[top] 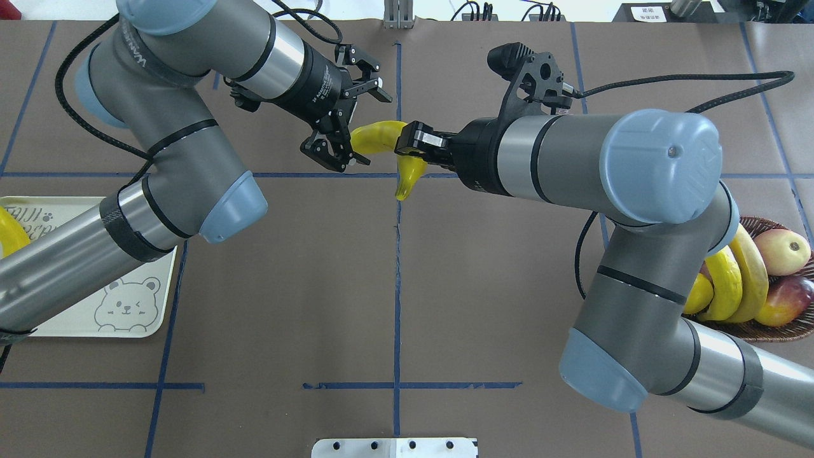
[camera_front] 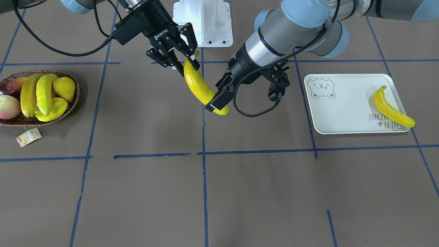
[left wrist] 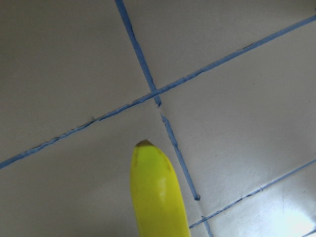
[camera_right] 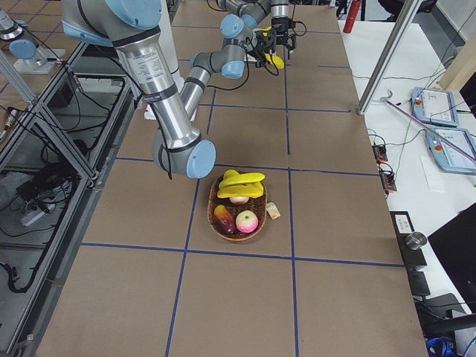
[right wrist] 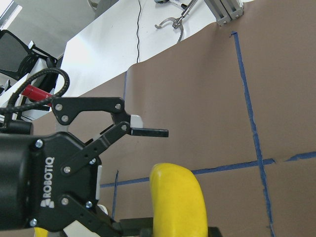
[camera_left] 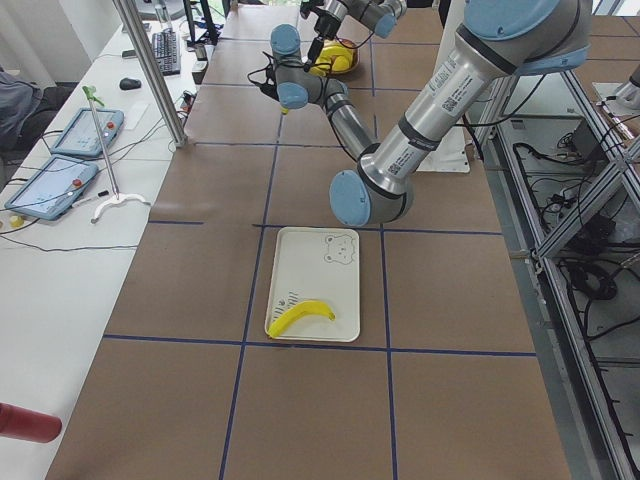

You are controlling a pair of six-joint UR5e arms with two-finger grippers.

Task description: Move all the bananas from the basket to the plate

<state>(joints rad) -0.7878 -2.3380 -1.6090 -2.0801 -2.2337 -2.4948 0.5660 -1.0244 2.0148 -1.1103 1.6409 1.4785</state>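
Observation:
A yellow banana [camera_front: 200, 87] [top: 375, 133] hangs in the air over the table's middle. My right gripper [camera_front: 185, 61] [top: 412, 141] is shut on it near the stem end. My left gripper [top: 365, 127] stands wide open at the banana's other end, with one finger [camera_front: 215, 99] against it. The banana's tip [left wrist: 158, 197] pokes out in the left wrist view. A second banana [camera_front: 391, 108] lies on the plate [camera_front: 343, 109]. Two more bananas [camera_front: 29, 94] [camera_front: 44, 92] lie in the basket [camera_front: 73, 103].
The basket also holds a yellow pear [camera_front: 64, 88], a peach-coloured fruit [camera_front: 8, 106] and a dark red fruit [camera_front: 12, 85]. Its paper tag [camera_front: 29, 137] lies on the table. A white mount base [camera_front: 202, 24] stands between the arms. Blue tape lines cross the brown table.

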